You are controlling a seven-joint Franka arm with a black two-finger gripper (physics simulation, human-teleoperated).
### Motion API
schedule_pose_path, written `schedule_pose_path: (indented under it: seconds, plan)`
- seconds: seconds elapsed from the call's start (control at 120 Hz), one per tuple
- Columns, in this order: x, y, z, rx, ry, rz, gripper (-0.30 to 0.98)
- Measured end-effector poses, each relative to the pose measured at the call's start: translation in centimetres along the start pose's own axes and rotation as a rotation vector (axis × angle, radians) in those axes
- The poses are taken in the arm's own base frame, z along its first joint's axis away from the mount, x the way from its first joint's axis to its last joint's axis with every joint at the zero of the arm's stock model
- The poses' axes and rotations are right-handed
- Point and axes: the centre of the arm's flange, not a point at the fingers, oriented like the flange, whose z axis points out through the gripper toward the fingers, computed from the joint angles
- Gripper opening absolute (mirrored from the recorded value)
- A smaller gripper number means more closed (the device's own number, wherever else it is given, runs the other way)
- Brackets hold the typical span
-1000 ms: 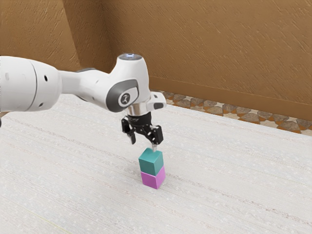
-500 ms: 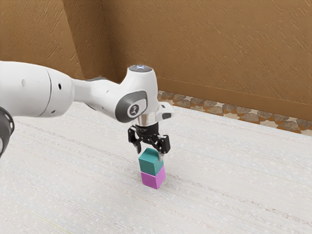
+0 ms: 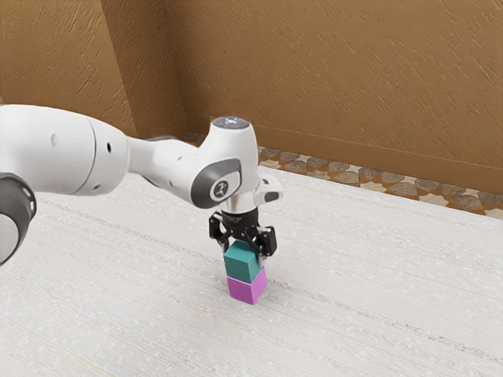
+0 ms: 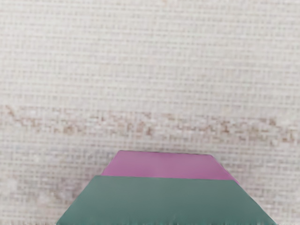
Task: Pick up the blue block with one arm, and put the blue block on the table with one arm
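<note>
Robot claw spread wide around the blue block on a pale table

A broad, off-white table fills the lower part of the exterior view. Its surface has fine, long grain lines running slantwise, with faint brownish streaks and a thin yellowish line near the lower left corner. Seen closely in the wrist view, the same surface looks like coarse woven cloth, crossed by a speckled, reddish-brown band beside the blocks.

Beyond the table's far edge runs a strip of floor patterned with irregular stones in brown, grey and cream. Behind it rises a warm brown wall, rough and scored with slanting marks, with a smooth band along its base. Toward the exterior view's left the wall turns a corner, with a darker face next to a lighter one.

The blue block, closer to teal in colour, sits on top of a pink block, which rests on the table. A white robot arm reaches in from the exterior view's left and bends down over this small stack. The black claw points downward, its two halves well apart at opposite sides of the blue block's upper part, not clamped on it.
</note>
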Motion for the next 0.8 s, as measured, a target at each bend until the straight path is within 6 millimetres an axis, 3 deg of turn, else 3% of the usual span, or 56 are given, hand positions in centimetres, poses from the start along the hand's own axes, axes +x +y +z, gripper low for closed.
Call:
schedule_pose_path:
  seconds: [0.158,0.6,0.8]
  plan:
    - [-0.3,0.3,0.4,0.001,-0.005,0.000,0.65]
    - [-0.3,0.0,0.5,0.004,-0.005,-0.010,0.47]
    - [0.0,0.0,-0.7,0.013,0.019,0.000,0.43]
